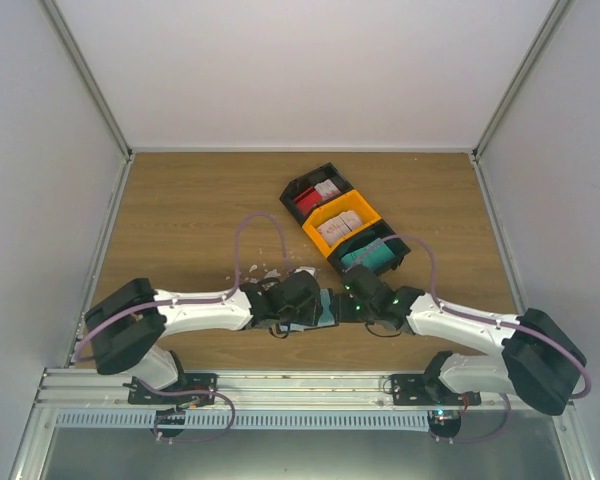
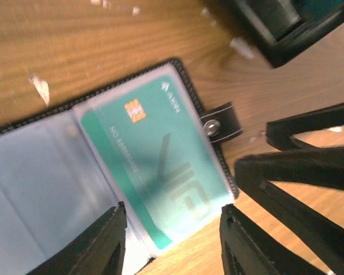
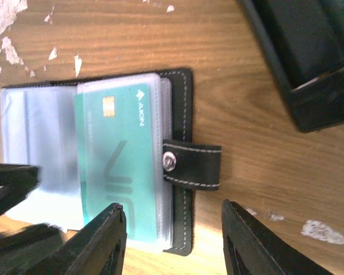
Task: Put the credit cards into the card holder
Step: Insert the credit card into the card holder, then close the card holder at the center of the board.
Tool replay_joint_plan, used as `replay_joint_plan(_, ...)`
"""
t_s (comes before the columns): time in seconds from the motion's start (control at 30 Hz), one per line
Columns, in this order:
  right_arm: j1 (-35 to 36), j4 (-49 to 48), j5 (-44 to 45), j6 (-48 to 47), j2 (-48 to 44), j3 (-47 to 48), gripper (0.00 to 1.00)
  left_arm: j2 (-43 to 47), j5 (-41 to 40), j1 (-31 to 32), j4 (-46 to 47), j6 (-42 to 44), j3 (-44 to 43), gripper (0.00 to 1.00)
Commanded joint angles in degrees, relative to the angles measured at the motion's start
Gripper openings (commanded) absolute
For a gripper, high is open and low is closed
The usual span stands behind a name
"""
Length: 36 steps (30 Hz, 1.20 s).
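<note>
Teal card lay nearly home in the card holder. My left fingers and right fingers gaped empty; a nudge seemed next.

Left claw parted, right claw parted

Card holder, blurred, its left part beyond the left wrist view's edge.

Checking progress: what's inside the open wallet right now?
A teal card sits tucked among the clear sleeves of the wallet. Whether other cards lie beneath it cannot be seen.
</note>
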State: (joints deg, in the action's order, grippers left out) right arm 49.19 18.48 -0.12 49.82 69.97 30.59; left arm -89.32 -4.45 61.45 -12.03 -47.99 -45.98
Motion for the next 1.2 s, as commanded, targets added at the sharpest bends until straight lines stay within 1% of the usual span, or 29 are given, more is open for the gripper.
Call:
replay_joint_plan(0.0,-1.7,2.5,3.5,-0.9,-0.1,1.6,0.49,5.8,-3.6,-1.2,-1.9,0.8,0.4,0.50)
replay_joint_plan(0.1,-3.3,2.2,3.4,-2.3,1.0,1.9,0.52,9.3,-4.8,-3.3,-4.7,-1.1,2.7,0.62)
replay_joint_plan(0.13,-3.8,1.6,3.2,-2.9,1.3,2.0,0.53,10.4,-4.7,-4.1,-5.2,-1.4,3.9,0.65)
replay_joint_plan(0.23,-5.9,-2.4,-0.4,-6.9,2.8,1.9,0.53,13.7,-3.1,-7.1,-5.5,-2.2,7.6,0.67)
replay_joint_plan(0.3,-7.4,-5.3,-4.9,-9.7,4.6,2.0,0.50,14.8,-2.7,-8.5,-6.4,-3.5,9.4,0.64)
replay_joint_plan(0.33,-7.9,-5.9,-6.3,-10.5,5.5,2.2,0.45,15.0,-2.5,-8.9,-6.7,-3.9,10.1,0.63)
replay_joint_plan(0.37,-8.1,-6.4,-7.4,-10.9,6.1,2.4,0.43,15.1,-2.2,-9.2,-6.9,-4.1,10.7,0.61)
replay_joint_plan(0.5,-8.6,-7.7,-10.2,-11.0,8.1,1.6,0.39,15.1,1.2,-10.7,-4.7,-4.3,13.4,0.54)
replay_joint_plan(0.6,-8.7,-8.1,-11.5,-10.7,9.1,0.8,0.31,14.6,3.8,-11.6,-2.9,-4.5,14.9,0.49)
replay_joint_plan(0.7,-8.7,-8.5,-12.3,-10.4,8.5,0.3,0.21,13.9,5.8,-11.9,-1.9,-4.3,15.4,0.44)
replay_joint_plan(0.83,-8.7,-7.3,-10.7,-10.1,6.6,1.4,0.12,12.6,7.6,-12.0,-0.1,-3.7,15.9,0.42)
replay_joint_plan(0.97,-8.7,-5.4,-10.1,-10.8,3.8,3.4,0.07,11.1,9.7,-12.1,2.5,-3.3,16.1,0.38)
replay_joint_plan(1.1,-8.7,-4.2,-11.4,-11.6,1.4,5.2,0.01,9.6,11.1,-12.1,4.9,-2.3,15.5,0.35)
replay_joint_plan(1.17,-8.7,-4.2,-12.6,-11.7,0.3,5.8,0.00,8.6,11.7,-12.1,6.0,-1.9,14.9,0.35)
